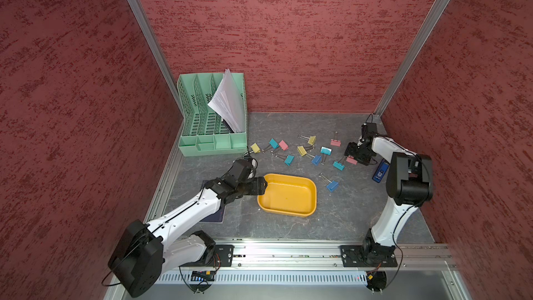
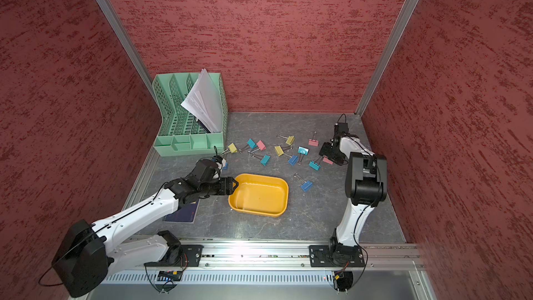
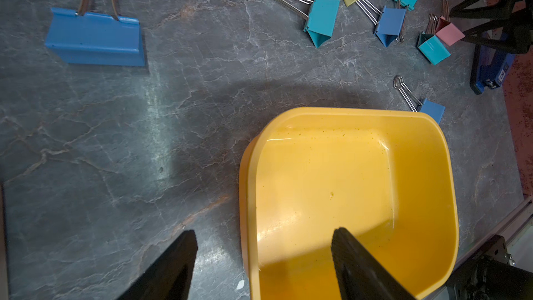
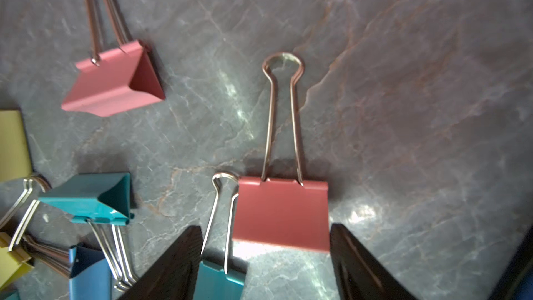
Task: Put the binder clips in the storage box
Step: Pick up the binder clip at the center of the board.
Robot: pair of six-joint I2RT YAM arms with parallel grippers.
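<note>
Nearest, on the grey marbled counter (image 1: 288, 227), sits the shallow yellow-orange plastic storage box (image 1: 285, 212). At the box's left end the left tool (image 3: 264, 235) hangs with its black fingers spread wide, gripping nothing. One finger is over the box's floor, the other is outside over bare counter, and the box wall runs between them. A dark blue notebook (image 1: 213, 215) lies left of the box, partly under that arm. Just right of the box rests one blue wedge-shaped binder clip (image 1: 332, 186) with silver wire handles.

Beyond the box the other binder clips (image 1: 289, 160), in yellow, pink, blue and teal, lie scattered on the counter, all outside the box. Beyond and right of the box, the right tool (image 4: 264, 230) is low over the counter with its fingers wide apart. A pink clip (image 4: 281, 215) lies flat between them; whether either finger touches it I cannot tell. A long blue stapler (image 1: 380, 172) lies further right of the box. Farthest, beyond the box's left end, stands a mint-green perforated file organizer (image 1: 212, 145) holding white papers (image 1: 227, 102).
</note>
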